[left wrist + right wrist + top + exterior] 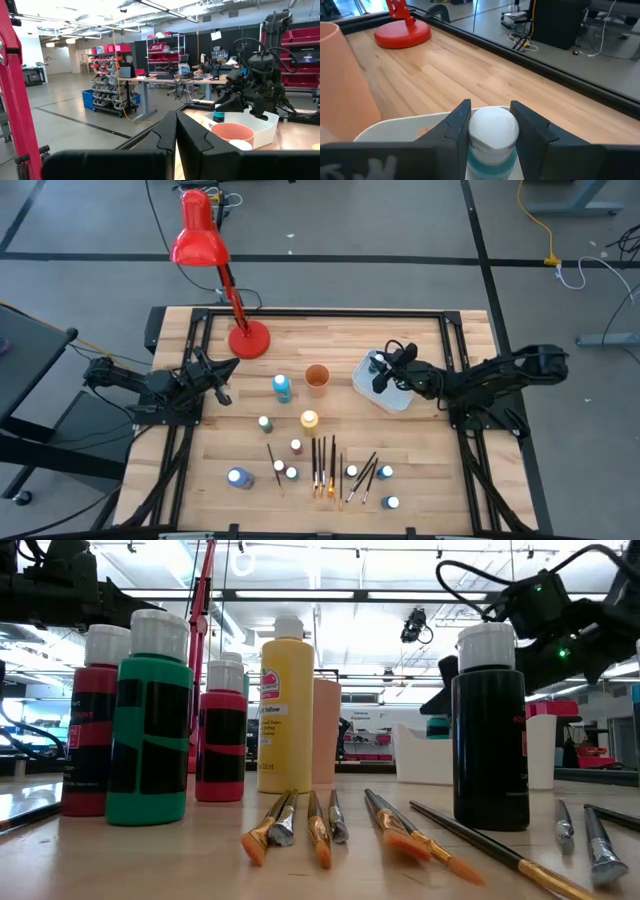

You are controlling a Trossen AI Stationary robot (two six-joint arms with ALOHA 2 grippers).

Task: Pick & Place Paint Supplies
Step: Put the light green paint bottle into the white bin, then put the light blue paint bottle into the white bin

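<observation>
Right hand (487, 122) grips a white-capped teal bottle (491, 131) over the white tub (392, 394).
The tub is smooth rounded plastic on the planked wooden tabletop (420, 340); the bottle's lower body is hidden between the dark fingers. The left hand (176, 127) waits pinched shut near the glossy red lamp base (249, 339). Remaining bottles (282, 387) and thin brushes (323, 465) lie scattered on the near half, their labels too small to read from above.

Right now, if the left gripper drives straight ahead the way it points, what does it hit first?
Probably the blue bottle, which sits just ahead of the shut left gripper, with the white tub behind it. Depth is uncertain, and so is whether it would pass over the cap.
</observation>
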